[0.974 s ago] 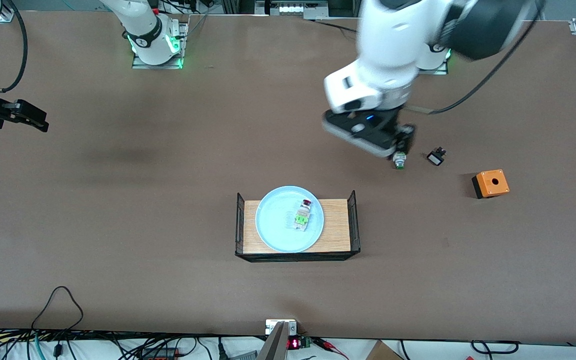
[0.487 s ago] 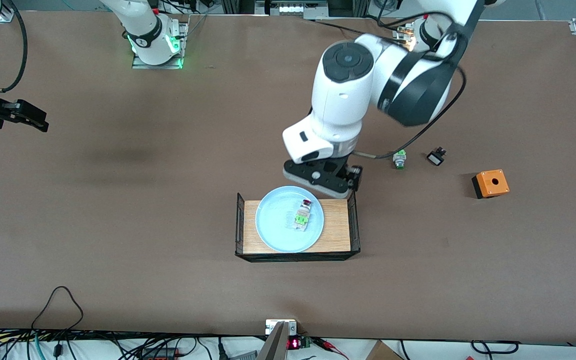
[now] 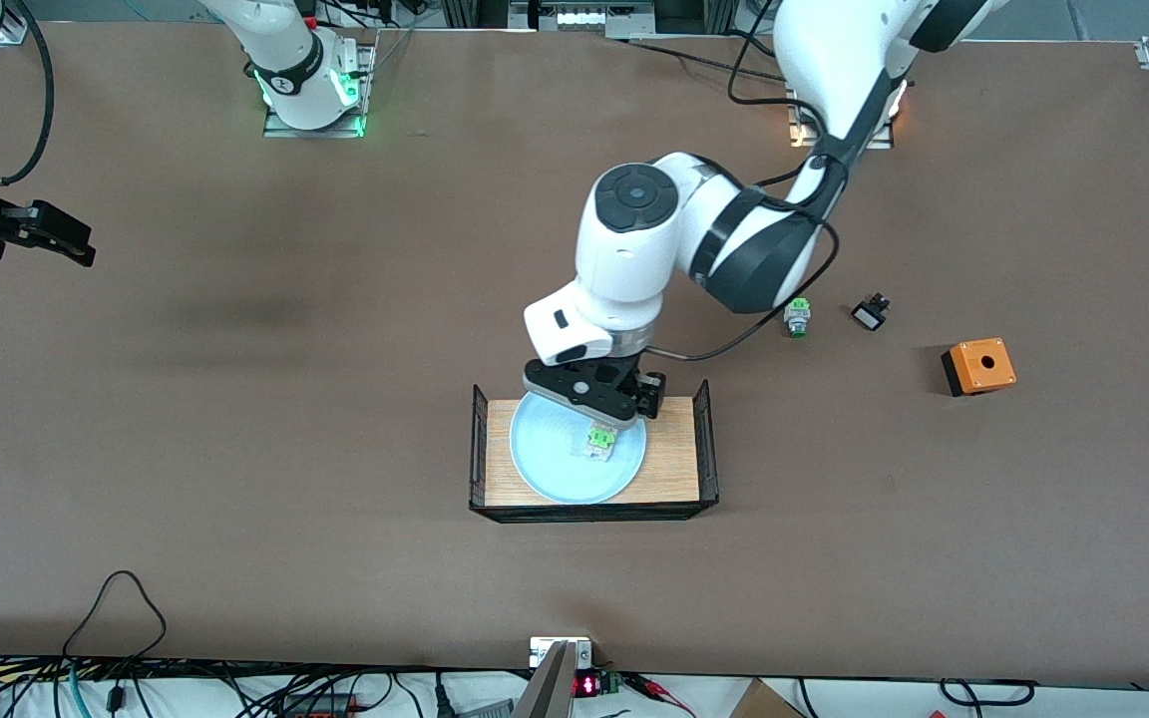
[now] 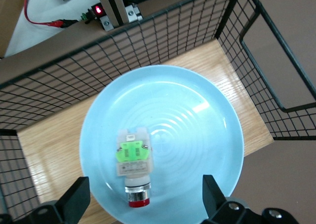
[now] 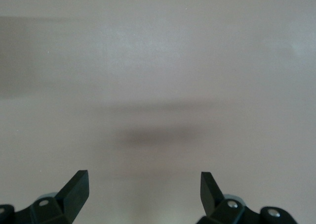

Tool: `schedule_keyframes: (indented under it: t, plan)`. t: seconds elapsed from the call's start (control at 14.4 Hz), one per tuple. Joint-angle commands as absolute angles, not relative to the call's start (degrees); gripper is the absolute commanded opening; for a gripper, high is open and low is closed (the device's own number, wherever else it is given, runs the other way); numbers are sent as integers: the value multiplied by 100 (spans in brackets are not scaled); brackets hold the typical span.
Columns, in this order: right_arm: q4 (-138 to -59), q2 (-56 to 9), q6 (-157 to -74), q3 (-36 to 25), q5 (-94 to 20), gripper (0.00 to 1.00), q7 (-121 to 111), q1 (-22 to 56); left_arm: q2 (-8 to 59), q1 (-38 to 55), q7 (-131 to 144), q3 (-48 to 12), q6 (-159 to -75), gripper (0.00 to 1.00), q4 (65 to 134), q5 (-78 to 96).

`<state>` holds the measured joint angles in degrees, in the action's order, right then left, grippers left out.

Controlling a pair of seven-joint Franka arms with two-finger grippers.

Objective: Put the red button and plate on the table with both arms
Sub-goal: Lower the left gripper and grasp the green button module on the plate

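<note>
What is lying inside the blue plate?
The red button lies on its side in the plate, which sits on a wooden tray. The left pincer hangs open over it. In the front view the pincer covers the button's red cap.

Red button point(image 4: 134, 170) on its side in pale blue plate point(image 4: 207, 115); plate on wooden tray point(image 3: 674, 454).

red button point(image 4: 132, 163) on plate point(image 3: 555, 471), plate on tray point(image 3: 674, 459), tray on table point(image 3: 235, 419)
</note>
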<state>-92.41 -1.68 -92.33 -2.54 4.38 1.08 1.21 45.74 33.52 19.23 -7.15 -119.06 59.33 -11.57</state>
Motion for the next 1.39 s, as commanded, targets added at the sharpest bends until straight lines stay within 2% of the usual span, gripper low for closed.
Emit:
schedule_keyframes:
  t: [0.0,0.56,0.63,0.7,0.76,0.83,0.9,1.32]
  plan:
    - [-9299,-88,-9290,-246,334,100,44,123,4834,3384,1978,-633,-11953,100,5722,-1292]
    - [-9308,-114,-9351,-255,308,100,44,97,4957,3349,1951,-633,-12638,100,6117,-1283]
    - [-9308,-114,-9352,-264,308,100,44,97,4957,3349,1951,-624,-12639,96,6126,-1292]
    - [-9299,-114,-9352,-272,308,100,44,88,4957,3349,1942,-624,-12639,86,6143,-1301]
    - [-9299,-114,-9352,-272,308,100,44,88,4948,3349,1942,-633,-12639,58,6152,-1301]
    - [-9299,-123,-9352,-272,308,100,44,88,4940,3340,1942,-624,-12639,45,6152,-1301]
    - [-9299,-114,-9352,-272,308,100,44,88,4931,3331,1951,-633,-12630,38,6152,-1301]
    - [-9299,-123,-9352,-272,308,100,44,88,4817,3322,2004,-633,-12560,31,6108,-1152]
